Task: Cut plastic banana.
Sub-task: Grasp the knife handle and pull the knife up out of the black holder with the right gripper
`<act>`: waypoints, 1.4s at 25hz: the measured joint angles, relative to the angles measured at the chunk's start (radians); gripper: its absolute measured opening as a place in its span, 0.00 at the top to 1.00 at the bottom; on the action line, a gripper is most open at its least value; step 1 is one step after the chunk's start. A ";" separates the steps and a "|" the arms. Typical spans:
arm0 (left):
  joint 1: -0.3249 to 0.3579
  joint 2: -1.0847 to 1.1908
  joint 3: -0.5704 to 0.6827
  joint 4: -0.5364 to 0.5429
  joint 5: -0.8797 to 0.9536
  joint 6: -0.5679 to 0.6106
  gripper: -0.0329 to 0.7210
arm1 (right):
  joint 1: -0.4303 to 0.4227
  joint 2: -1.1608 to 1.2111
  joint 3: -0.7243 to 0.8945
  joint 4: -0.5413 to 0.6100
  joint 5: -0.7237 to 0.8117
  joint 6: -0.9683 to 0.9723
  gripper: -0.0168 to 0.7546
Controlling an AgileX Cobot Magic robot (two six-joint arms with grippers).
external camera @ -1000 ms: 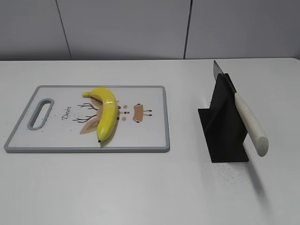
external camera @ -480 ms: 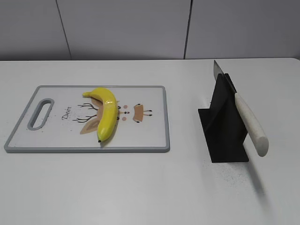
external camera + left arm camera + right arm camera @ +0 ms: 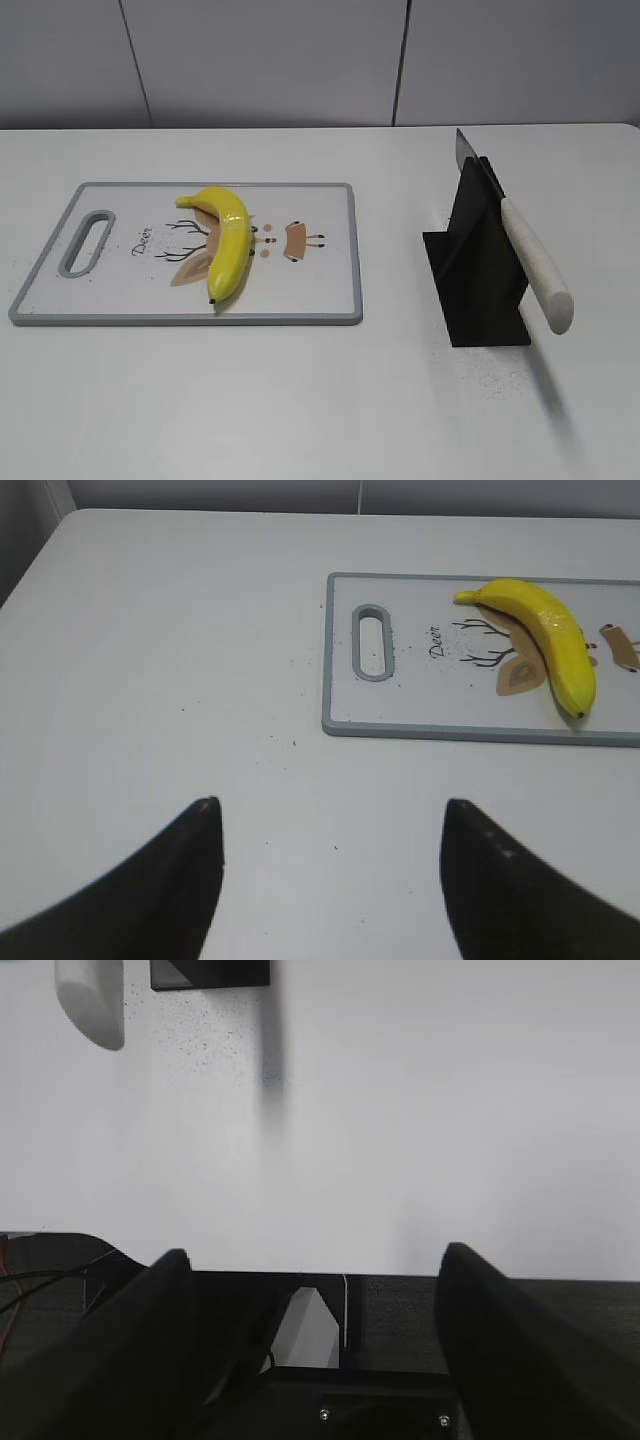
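Note:
The plastic banana (image 3: 227, 241) lies whole on a white cutting board (image 3: 320, 290) with a grey rim and a deer print, left of centre. It also shows in the left wrist view (image 3: 545, 640) on the board (image 3: 400, 705). A knife with a white handle (image 3: 532, 262) leans blade-up in a black stand (image 3: 482, 280) on the right. My left gripper (image 3: 330, 815) is open and empty over bare table, short of the board. My right gripper (image 3: 312, 1265) is open and empty near the table's front edge, with the knife handle (image 3: 90, 1000) far ahead. Neither arm shows in the exterior view.
The white table (image 3: 320, 400) stretches around both things. Its front edge shows in the right wrist view (image 3: 300, 1272), with dark framing below. A grey wall stands behind the table.

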 joint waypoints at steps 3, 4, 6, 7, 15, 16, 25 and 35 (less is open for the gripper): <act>0.000 0.000 0.000 0.000 0.000 0.000 0.11 | 0.000 0.108 -0.077 0.001 0.002 -0.026 0.25; 0.000 0.000 0.000 0.000 0.000 0.000 0.11 | 0.000 0.149 -0.106 0.008 0.003 -0.028 0.25; 0.000 0.000 0.000 0.000 0.000 0.000 0.12 | 0.000 0.230 -0.166 0.031 0.003 -0.030 0.25; 0.000 0.000 0.000 0.000 0.000 0.000 0.12 | 0.000 0.266 -0.190 0.052 0.002 -0.030 0.25; 0.000 0.000 0.000 0.000 0.000 0.000 0.13 | 0.089 0.539 -0.335 0.178 0.001 -0.033 0.25; 0.000 0.000 0.000 0.000 0.000 0.000 0.13 | 0.120 0.565 -0.349 0.173 0.001 -0.033 0.25; 0.000 0.000 0.000 0.000 0.000 0.000 0.14 | 0.352 0.742 -0.446 -0.009 0.001 0.166 0.25; 0.000 0.000 0.000 0.000 0.000 0.000 0.15 | 0.375 0.919 -0.446 -0.089 -0.016 0.278 0.31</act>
